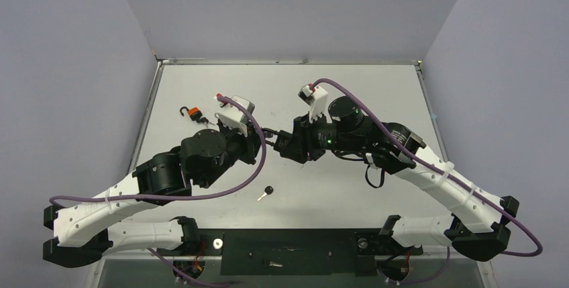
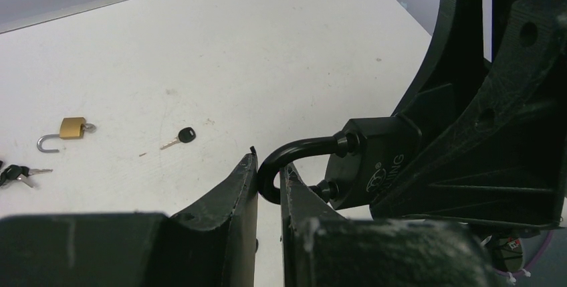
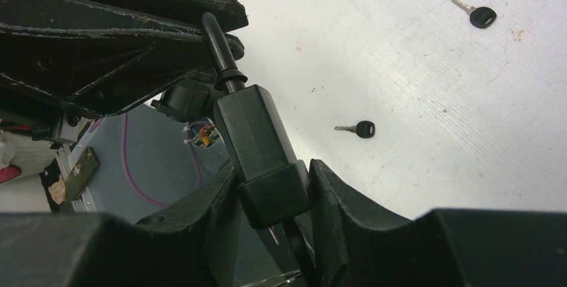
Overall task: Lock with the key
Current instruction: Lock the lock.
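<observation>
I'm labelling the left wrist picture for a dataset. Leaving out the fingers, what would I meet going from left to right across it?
From the left: bunch of black keys → brass padlock with its shackle open → black-headed key → black padlock, held off the table.

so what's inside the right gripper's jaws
The black padlock, clamped in the right gripper. Its lower end and keyhole are covered by the fingers; the left gripper pinches the shackle.
</observation>
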Controlling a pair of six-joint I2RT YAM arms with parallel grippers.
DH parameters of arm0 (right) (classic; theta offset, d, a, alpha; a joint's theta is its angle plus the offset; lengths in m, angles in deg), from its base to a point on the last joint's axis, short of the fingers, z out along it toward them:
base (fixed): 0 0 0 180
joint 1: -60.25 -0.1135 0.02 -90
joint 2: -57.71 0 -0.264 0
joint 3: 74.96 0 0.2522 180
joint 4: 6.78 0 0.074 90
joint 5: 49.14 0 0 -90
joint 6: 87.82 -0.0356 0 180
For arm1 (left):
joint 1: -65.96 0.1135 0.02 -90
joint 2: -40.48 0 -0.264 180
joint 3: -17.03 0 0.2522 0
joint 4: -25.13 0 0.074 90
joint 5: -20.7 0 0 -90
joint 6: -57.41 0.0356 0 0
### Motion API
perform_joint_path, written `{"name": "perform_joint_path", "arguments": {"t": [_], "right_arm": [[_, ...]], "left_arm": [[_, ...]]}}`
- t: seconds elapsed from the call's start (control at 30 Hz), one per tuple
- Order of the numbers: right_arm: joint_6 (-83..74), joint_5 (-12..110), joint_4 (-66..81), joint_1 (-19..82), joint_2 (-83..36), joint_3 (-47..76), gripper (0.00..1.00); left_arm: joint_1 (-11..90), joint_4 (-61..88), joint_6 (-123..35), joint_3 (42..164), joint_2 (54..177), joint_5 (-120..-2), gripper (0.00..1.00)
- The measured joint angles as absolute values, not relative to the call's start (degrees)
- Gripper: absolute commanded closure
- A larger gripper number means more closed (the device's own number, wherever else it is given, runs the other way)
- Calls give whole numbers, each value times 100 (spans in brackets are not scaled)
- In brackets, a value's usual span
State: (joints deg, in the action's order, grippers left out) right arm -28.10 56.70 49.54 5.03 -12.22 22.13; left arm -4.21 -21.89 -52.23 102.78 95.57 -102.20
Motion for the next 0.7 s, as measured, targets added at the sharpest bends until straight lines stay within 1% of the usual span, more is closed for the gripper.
{"name": "perform_joint_path", "arguments": {"t": [0.27, 0.43, 0.7], "right_arm": [[-2806, 5665, 5179, 505, -1226, 2237, 100], [-2810, 5624, 5116, 514, -1176, 2219, 100], [-2810, 5523, 5061, 514, -1060, 2213, 100]], "left_arm": [[-390, -2060, -5442, 10061, 9542, -10118, 100], [77, -1714, -5835, 9690, 9332, -9506, 100], [246, -1509, -6126, 9690, 9420, -9097, 100]]}}
